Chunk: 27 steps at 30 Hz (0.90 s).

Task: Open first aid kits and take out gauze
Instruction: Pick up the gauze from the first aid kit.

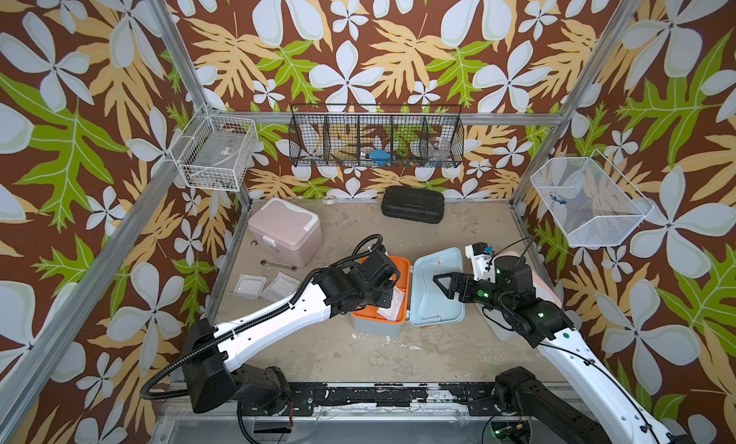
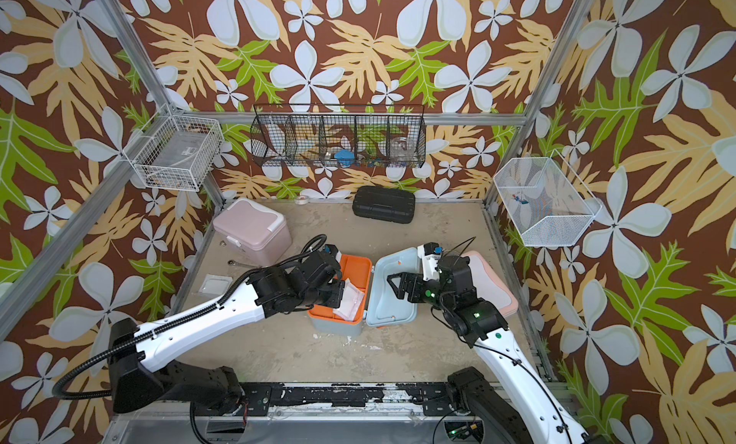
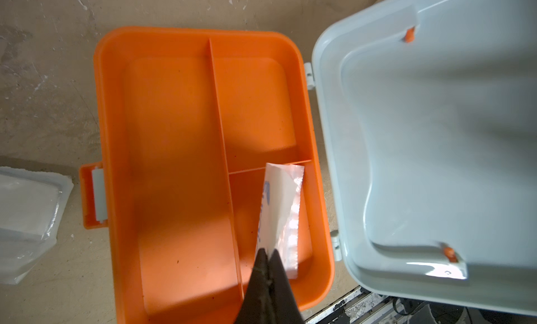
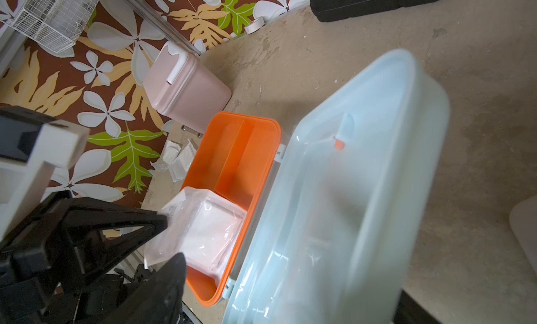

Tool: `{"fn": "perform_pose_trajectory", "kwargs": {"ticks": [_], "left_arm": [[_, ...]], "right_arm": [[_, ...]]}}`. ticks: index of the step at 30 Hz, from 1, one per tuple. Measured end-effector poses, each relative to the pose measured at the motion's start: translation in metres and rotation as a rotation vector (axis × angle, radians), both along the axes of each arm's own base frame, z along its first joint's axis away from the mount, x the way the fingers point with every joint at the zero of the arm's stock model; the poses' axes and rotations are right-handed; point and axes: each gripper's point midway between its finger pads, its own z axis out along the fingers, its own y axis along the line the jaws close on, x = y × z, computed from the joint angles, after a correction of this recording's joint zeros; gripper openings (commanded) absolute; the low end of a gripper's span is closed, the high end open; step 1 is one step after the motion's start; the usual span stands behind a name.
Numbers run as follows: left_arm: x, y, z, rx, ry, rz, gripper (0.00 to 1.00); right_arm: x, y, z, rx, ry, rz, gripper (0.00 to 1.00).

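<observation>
My left claw (image 3: pixel 266 254) is pinched shut on the gauze packet (image 3: pixel 280 209), which stands edge-up in the orange tray (image 3: pixel 174 162), its long axis pointing straight away from the tips. My right claw (image 1: pixel 437 286) hangs open above the lid (image 1: pixel 438 314).

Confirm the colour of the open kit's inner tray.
Orange, all three compartments; the inner tray shows best in the left wrist view.

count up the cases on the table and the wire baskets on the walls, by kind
first aid kits: 3 (pink, light blue, white with peach trim)
black ribbed case: 1
wire baskets: 3 (two white, one black)
total: 7
</observation>
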Motion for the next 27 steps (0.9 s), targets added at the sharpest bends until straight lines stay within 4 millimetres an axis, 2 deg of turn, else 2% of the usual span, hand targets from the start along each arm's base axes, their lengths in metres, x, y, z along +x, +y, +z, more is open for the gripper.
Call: {"fn": "perform_pose_trajectory", "kwargs": {"ticks": [4, 8, 13, 19, 27], "left_arm": [[0.003, 0.006, 0.021, -0.063, -0.029, 0.031, 0.00], [0.012, 0.025, 0.033, -0.125, -0.051, 0.090, 0.00], [0.019, 0.053, 0.032, -0.154, -0.050, 0.162, 0.00], [0.023, 0.077, 0.031, -0.170, -0.059, 0.220, 0.00], [0.036, 0.131, 0.028, -0.198, -0.075, 0.373, 0.00]], "right_arm": [[0.000, 0.000, 0.000, 0.000, 0.000, 0.000, 0.88], [-0.001, 0.000, 0.001, 0.001, -0.003, 0.000, 0.88], [-0.001, 0.000, 0.002, 0.002, -0.006, 0.000, 0.88], [-0.001, 0.000, 0.001, 0.001, -0.002, 0.000, 0.88], [0.000, 0.000, 0.000, 0.001, 0.001, 0.000, 0.88]]}}
